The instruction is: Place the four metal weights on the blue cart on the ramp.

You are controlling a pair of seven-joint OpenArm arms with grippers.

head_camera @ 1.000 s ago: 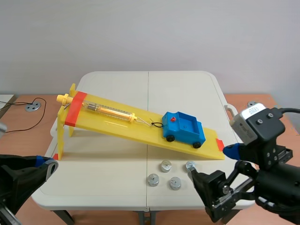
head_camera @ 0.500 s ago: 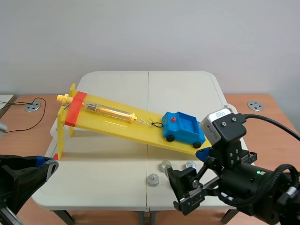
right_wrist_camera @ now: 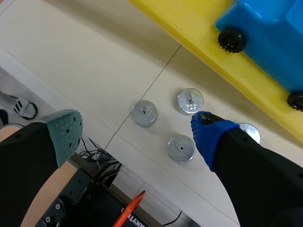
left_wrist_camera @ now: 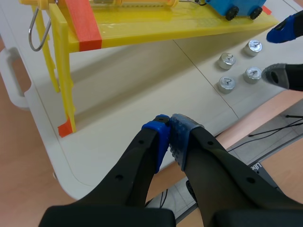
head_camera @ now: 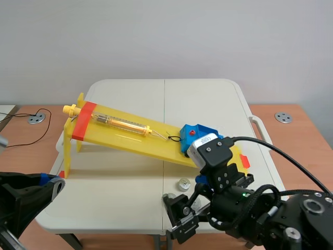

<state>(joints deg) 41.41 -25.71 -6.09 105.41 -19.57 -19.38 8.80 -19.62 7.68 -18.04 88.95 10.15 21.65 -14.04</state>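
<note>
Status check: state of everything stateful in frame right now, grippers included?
Yellow plastic ramp: standing, sloped.
Blue toy cart: on its wheels, low on the ramp.
Four round metal weights: flat on the white table by the ramp's foot, none on the cart.
Right gripper: open, empty, above the weights.
Left gripper: shut, empty.

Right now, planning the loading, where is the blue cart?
Scene view: blue cart low on the yellow ramp, right of centre, just beyond the weights.
</note>
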